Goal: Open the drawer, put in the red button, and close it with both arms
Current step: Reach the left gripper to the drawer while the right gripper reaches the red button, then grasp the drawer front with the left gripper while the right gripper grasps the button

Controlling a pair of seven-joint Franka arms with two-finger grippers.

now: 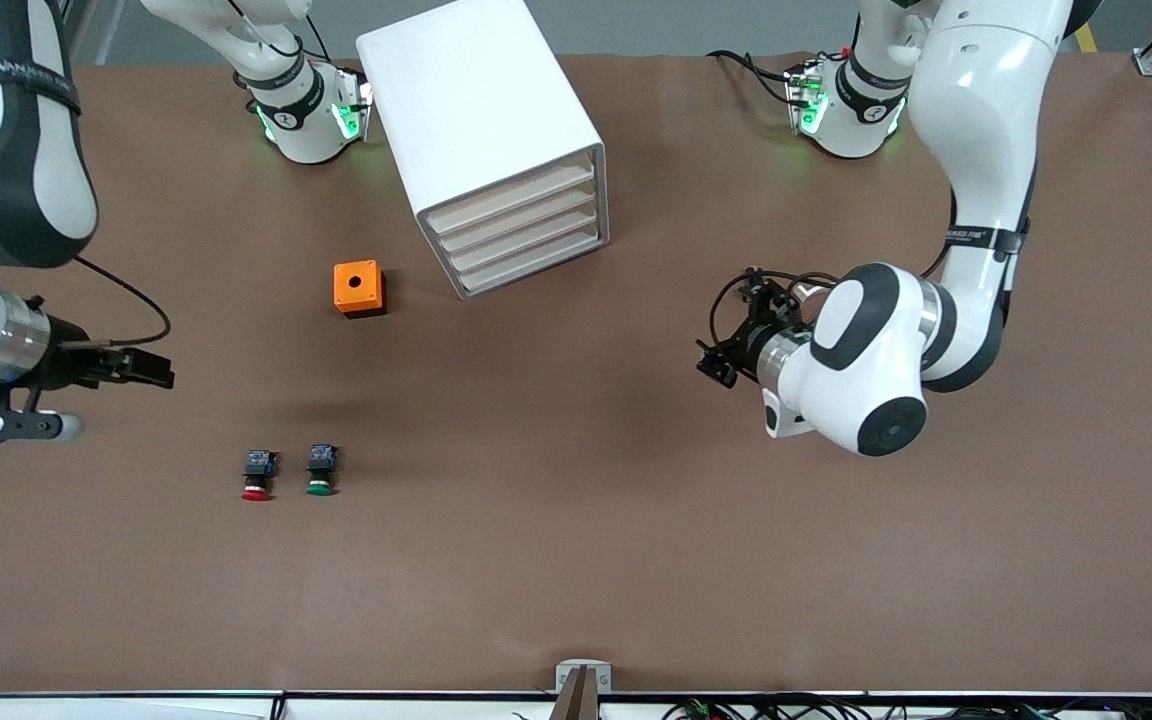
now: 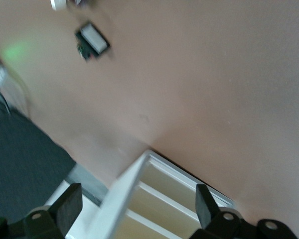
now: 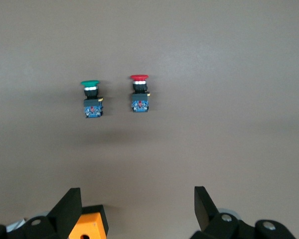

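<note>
The red button (image 1: 257,476) (image 3: 139,93) lies on its side on the brown table, toward the right arm's end. A twin with a green cap (image 1: 321,470) (image 3: 91,99) lies beside it. The white cabinet (image 1: 496,140) (image 2: 164,191) has several drawers (image 1: 521,235), all shut. My right gripper (image 1: 161,370) (image 3: 137,206) hovers open and empty over the table at the right arm's end, apart from both buttons. My left gripper (image 1: 726,335) (image 2: 137,204) hangs open and empty over the table at the left arm's end, aimed at the cabinet's drawer fronts.
An orange box (image 1: 359,288) (image 3: 87,226) with a round hole on top sits between the cabinet and the buttons, nearer to the front camera than the cabinet. Both arm bases (image 1: 306,115) (image 1: 846,105) flank the cabinet along the table's back edge.
</note>
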